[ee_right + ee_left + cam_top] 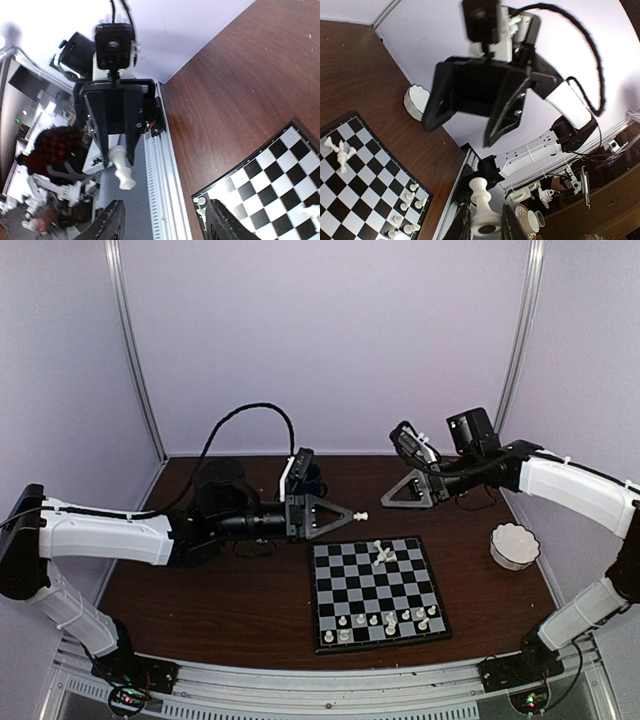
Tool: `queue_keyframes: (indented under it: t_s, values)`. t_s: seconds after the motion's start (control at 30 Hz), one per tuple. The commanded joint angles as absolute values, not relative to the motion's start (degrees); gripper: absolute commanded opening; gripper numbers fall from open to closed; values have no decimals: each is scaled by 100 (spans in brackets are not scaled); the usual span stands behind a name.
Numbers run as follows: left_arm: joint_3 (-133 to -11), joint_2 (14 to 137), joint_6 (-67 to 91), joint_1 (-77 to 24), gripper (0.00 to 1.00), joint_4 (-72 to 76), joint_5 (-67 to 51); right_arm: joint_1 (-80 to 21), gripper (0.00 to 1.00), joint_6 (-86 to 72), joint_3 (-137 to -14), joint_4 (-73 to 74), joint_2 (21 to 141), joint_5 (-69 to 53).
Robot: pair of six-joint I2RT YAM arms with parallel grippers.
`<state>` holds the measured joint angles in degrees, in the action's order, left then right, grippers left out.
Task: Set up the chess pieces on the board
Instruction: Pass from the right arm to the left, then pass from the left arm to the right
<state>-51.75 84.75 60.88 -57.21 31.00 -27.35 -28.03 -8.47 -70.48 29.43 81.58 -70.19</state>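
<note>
The board [375, 592] lies flat on the brown table, with a row of small white chess pieces [390, 620] standing along its near edge. A few more pieces [381, 555] lie tipped in a heap near its far edge. My left gripper [352, 515] reaches in level above the table behind the board. It is shut on one white chess piece [482, 207], gripped at its base with the head pointing outward. My right gripper [386, 502] faces it from the right. In the right wrist view, that gripper [167, 225] is open with nothing between its fingers [112, 225].
A white scalloped bowl [514, 545] stands right of the board. A dark mug [311, 478] sits at the back behind the left gripper. Walls close in the table at the back and sides, and a metal rail [330, 685] runs along the near edge.
</note>
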Motion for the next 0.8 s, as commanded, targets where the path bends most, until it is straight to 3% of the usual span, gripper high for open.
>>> queue_keyframes:
  t_s: [0.0,0.6,0.77]
  values:
    - [-5120,8638,5952,-5738,12,4199,-2614,-2941,58,-2743,-6699,935,8140,-7892]
    - [-5265,9053,6169,-5726,10,4833,-2594,-3349,49,-2993,-6667,789,8295,-8028]
    - [-5211,9027,6191,-5707,10,4903,-2545,-3348,40,-2983,-6640,784,8331,-7978]
